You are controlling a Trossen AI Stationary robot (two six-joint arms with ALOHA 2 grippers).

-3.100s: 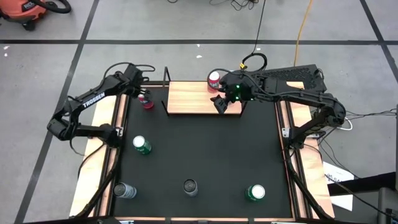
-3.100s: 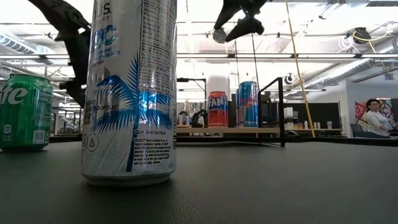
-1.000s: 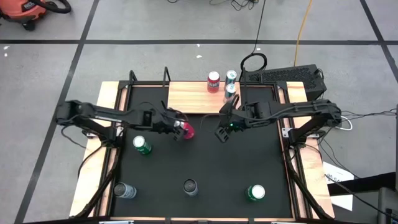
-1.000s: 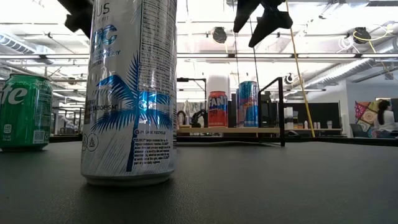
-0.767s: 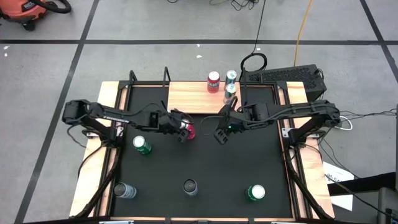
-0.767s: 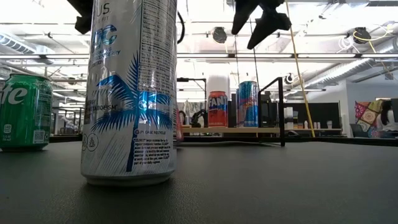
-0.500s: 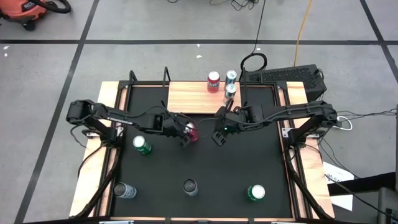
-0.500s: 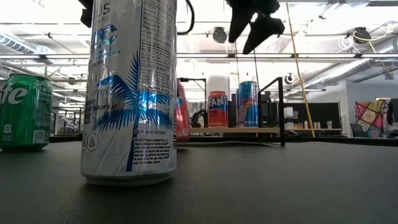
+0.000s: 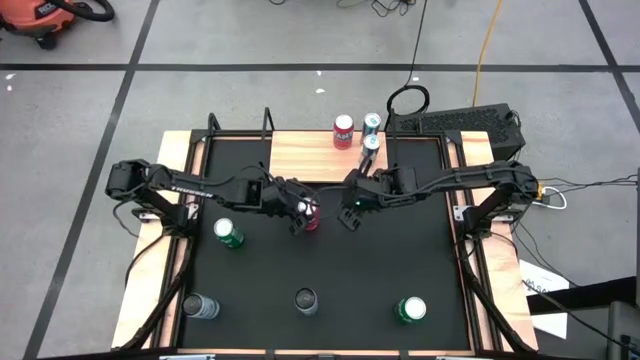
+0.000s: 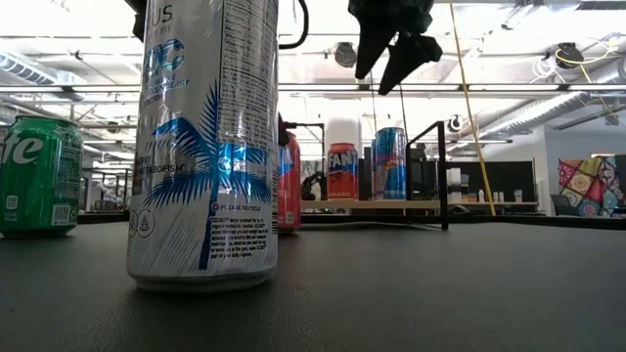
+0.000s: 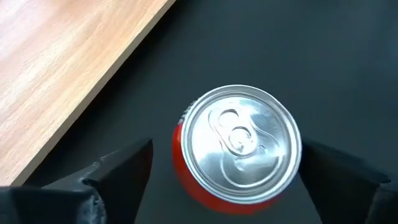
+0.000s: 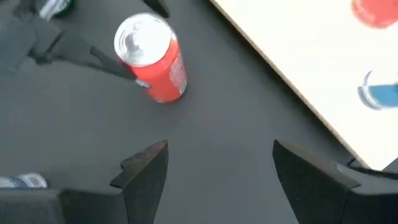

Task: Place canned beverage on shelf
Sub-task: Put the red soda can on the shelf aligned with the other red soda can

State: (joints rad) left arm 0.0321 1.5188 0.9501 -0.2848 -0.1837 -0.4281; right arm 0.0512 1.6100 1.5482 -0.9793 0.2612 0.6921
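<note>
Looking down, you see black table [image 9: 330, 270], shelf [image 9: 310, 155] far. Left end effector [image 9: 303, 212] open, straddling red can [image 11: 236, 146]; right end effector [image 12: 217, 162] open, empty. Low view adds ceiling lights.

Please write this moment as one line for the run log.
left end effector: open around red can, upright on table | right end effector: open, empty, hovering nearby | shelf: three cans at right end

Eight cans in all: three stand on the shelf [image 9: 320, 152], one red [image 9: 343, 129] and two blue-and-silver [image 9: 371, 122] [image 9: 371, 143]. Five stand on the counter [image 9: 330, 262]: one red [image 9: 311, 215], two green [image 9: 228, 234] [image 9: 411, 310], two silver [image 9: 200, 306] [image 9: 305, 300]. Two robot arms.
</note>
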